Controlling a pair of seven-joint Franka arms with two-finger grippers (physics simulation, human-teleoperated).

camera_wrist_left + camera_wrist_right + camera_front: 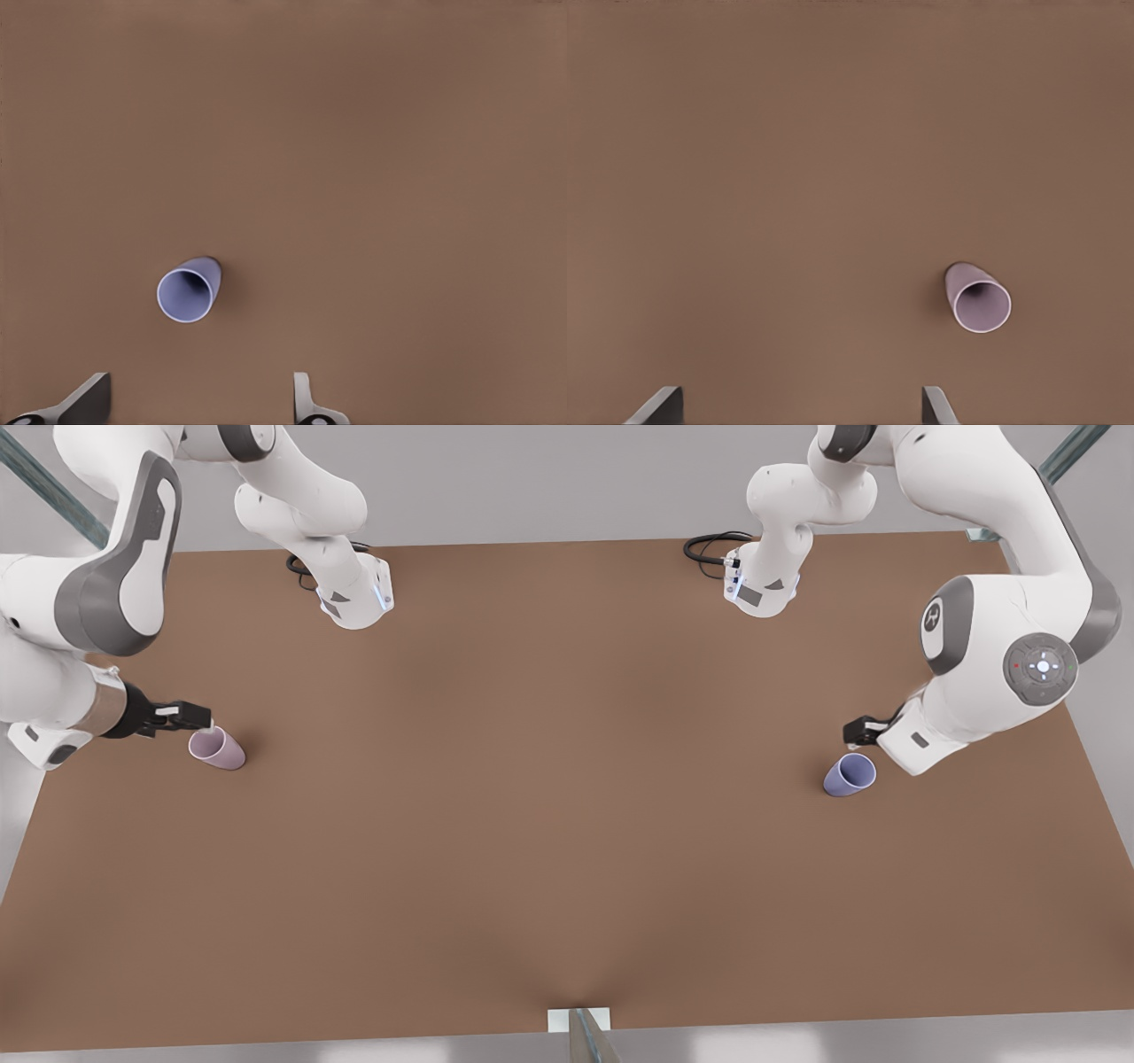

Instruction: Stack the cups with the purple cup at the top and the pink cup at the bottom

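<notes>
Standing apart: 1 pink cup (217, 747), 1 purple cup (850, 774).

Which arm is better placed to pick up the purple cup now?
The left arm. Its open claw hovers just above the purple cup, which stands upright. The right claw, also open, is across the table by the pink cup.

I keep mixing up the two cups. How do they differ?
Colour: the pink cup is pale mauve, the purple cup bluish lavender. Place: pink stands at the front view's left beside the right hand; purple at its right, near the left hand. Both are small, tapered, handleless, upright on the table.
</notes>
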